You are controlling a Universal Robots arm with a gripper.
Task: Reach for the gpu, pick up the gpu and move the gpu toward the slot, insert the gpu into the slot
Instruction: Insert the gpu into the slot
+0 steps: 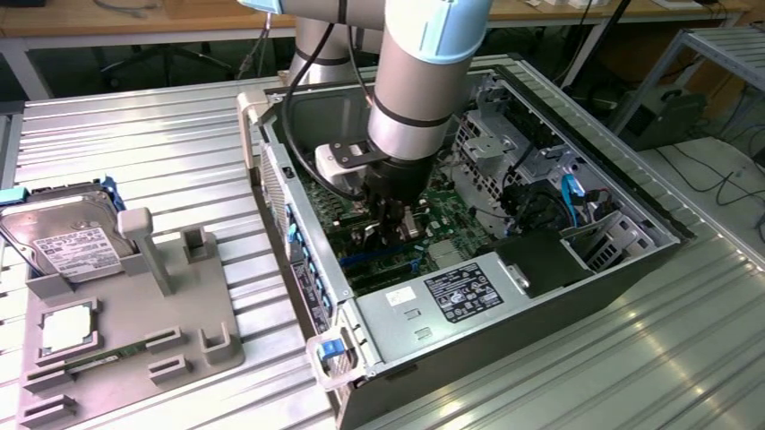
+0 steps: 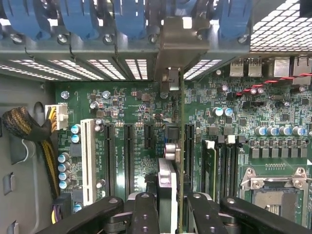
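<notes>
Tool [image 2: 168, 214]: closed on the gpu [image 2: 181, 146] — fingers [image 2: 145, 214] clamp the card edge-on.
Gpu: upright inside the case [image 1: 622, 269], over the motherboard [image 2: 136, 117], bracket [image 2: 183, 44] against the rear wall.
Slot [image 2: 189, 151]: gpu just beside or in it — cannot tell which.
Table [image 1: 143, 143]: holder with a drive [image 1: 66, 237].

My arm reaches straight down from above, wrist vertical. My tool [image 1: 392, 224] hangs at its low end, its dark fingers [image 2: 146, 214] drawn in close on a thin card edge.
</notes>
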